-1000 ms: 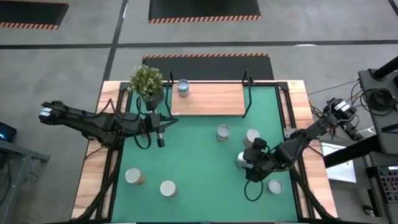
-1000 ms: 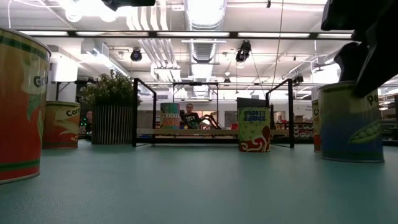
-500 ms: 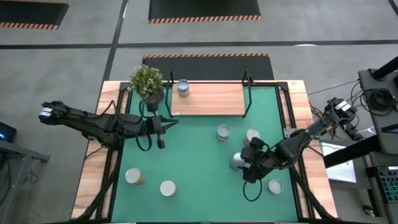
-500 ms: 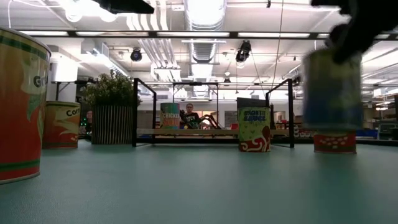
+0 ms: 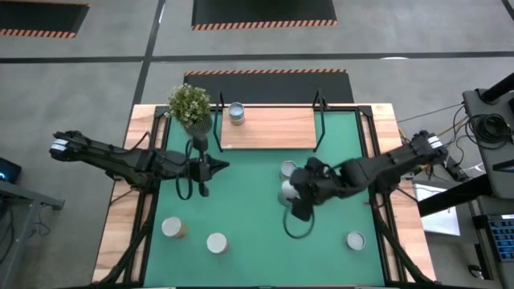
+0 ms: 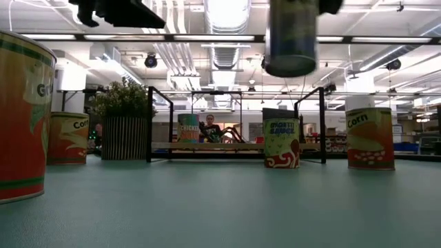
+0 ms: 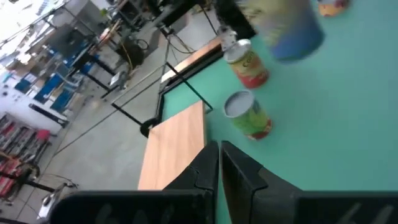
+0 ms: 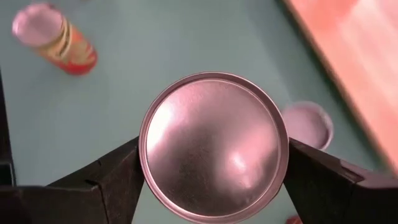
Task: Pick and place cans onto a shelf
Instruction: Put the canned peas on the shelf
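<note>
In my right pincer [image 8: 211,165] I grip a blue-labelled can [image 8: 213,146], one finger on each flank just under its silver lid, and it hangs well clear of the green worktop [image 6: 220,207]. With so little metal under my fingers, I judge a sideways jolt could tip it loose. Between me and the shelf [image 5: 269,128] stands a green-and-red can [image 5: 288,169], near my path; carrying low, I might clip it. On the shelf one can [image 5: 236,112] already sits at the plant end, and the black frame post [image 5: 319,120] could catch my load. My left pincer [image 5: 204,170], closed and empty, waits short of the shelf.
</note>
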### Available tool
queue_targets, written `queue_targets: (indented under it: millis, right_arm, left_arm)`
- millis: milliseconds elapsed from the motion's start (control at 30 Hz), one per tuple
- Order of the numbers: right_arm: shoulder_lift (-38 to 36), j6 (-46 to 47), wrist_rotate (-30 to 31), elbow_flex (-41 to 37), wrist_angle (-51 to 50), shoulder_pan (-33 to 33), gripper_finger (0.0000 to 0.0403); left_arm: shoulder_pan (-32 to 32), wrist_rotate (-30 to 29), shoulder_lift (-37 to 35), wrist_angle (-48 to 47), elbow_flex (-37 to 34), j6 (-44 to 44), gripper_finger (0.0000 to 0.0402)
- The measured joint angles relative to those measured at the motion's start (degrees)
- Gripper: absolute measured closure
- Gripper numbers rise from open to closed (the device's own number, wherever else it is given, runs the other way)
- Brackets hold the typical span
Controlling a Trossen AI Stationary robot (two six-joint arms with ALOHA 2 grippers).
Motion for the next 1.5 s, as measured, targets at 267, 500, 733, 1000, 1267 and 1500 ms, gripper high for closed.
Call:
queue_targets:
  millis: [267,500,733,1000,1267,1500]
  right_arm:
    - [7.3,-9.1,-2.7,11.4,-1.8,-11.7,0.009]
    - [12.9,-13.0,-3.2,16.9,-1.9,-22.6,0.009]
    - [17.6,-17.4,-3.7,18.9,-0.4,-31.7,0.0087]
    - [24.3,-19.0,-11.2,21.4,7.5,-39.6,0.0091]
    - [30.8,-19.5,-11.1,25.5,7.9,-44.5,0.0088]
    - [35.0,-19.0,-11.2,29.0,8.2,-46.4,0.0087]
  left_arm:
    - [0.0,-0.2,-5.6,-1.0,-0.5,-1.5,0.0402]
    - [0.0,-0.5,-11.4,-4.3,-0.5,-4.9,0.0402]
    - [0.0,-0.5,-14.2,-4.8,-0.5,-5.9,0.0402]
    - [0.0,-0.5,-14.3,-5.1,-0.5,-5.9,0.0402]
    - [0.0,-0.5,-14.4,-5.1,-0.5,-5.9,0.0402]
    - [0.0,-0.5,-14.4,-5.0,-0.5,-5.9,0.0402]
